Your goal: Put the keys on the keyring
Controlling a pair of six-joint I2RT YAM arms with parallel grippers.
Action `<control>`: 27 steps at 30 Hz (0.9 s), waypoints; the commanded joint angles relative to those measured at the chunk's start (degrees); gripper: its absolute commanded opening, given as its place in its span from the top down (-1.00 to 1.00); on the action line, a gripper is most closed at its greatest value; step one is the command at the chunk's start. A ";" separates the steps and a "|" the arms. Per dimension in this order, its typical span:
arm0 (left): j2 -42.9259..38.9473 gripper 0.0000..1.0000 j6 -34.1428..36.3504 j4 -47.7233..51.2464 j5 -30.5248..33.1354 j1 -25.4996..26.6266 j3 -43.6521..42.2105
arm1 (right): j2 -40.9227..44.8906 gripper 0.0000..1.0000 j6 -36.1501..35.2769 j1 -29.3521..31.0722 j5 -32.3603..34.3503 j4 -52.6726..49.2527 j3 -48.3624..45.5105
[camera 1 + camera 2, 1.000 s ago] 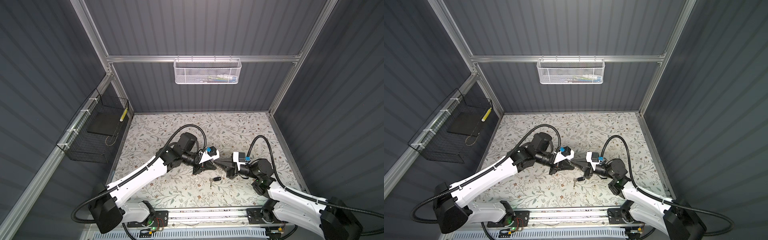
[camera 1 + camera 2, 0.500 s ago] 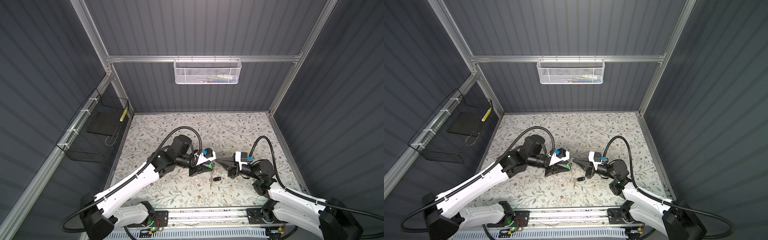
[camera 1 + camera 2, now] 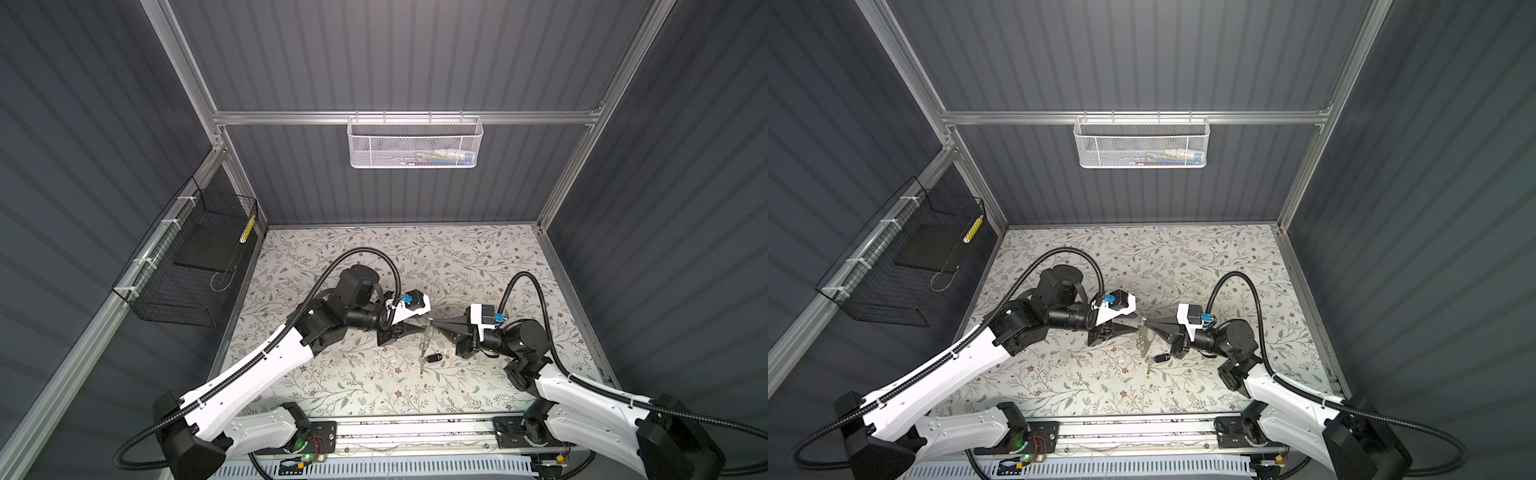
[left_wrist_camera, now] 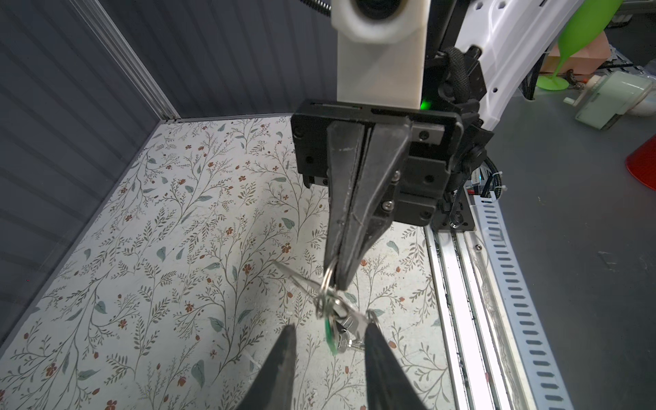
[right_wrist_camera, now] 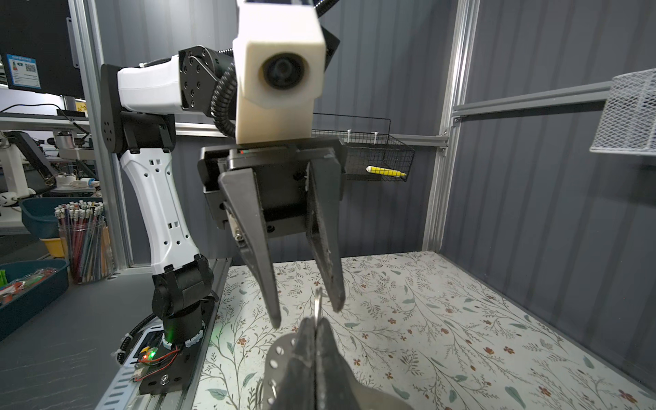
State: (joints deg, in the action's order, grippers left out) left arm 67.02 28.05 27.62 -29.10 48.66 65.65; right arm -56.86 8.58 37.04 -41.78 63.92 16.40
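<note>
The right gripper [image 4: 340, 280] is pinched tight on the keyring [image 5: 277, 356], gripping a thin ring at its top edge, so the plate hangs free above the mat [image 3: 1183, 270]. The left gripper [image 5: 306, 316] faces it from 9 o'clock in both top views, its jaws moderately apart and holding nothing. The green key [image 4: 331, 335] dangles in the cluster of rings between the left fingers [image 4: 378, 355]; whether it is fully threaded I cannot tell. The black key [image 3: 1160, 358] lies flat on the mat at 6 o'clock of the keyring, near it but loose.

Likely risks from here:
- If the green key sits only half on its ring, pulling the left gripper back could snag it and drag it off.
- The right grip is on a narrow ring edge, so any knock may swivel the plate or slip it out.
- The black key is thin and flat — a pinch could skid it across the mat, and the hanging plate may get in the way.
</note>
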 commanded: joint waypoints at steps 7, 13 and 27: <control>-0.41 0.44 1.30 -0.53 -2.38 0.25 1.86 | -0.35 1.00 0.56 -0.27 -2.32 3.31 0.43; -0.31 0.53 1.57 -0.93 -3.06 0.23 1.80 | -1.90 1.00 1.75 -0.26 -3.69 4.79 0.95; 1.62 1.00 4.24 5.76 -2.80 0.22 6.01 | 1.59 0.39 -1.61 -0.39 4.78 -2.16 -0.05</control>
State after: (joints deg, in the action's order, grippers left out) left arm 68.07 30.39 29.58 -32.25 48.69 67.85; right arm -58.17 9.13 36.77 -42.33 64.73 16.43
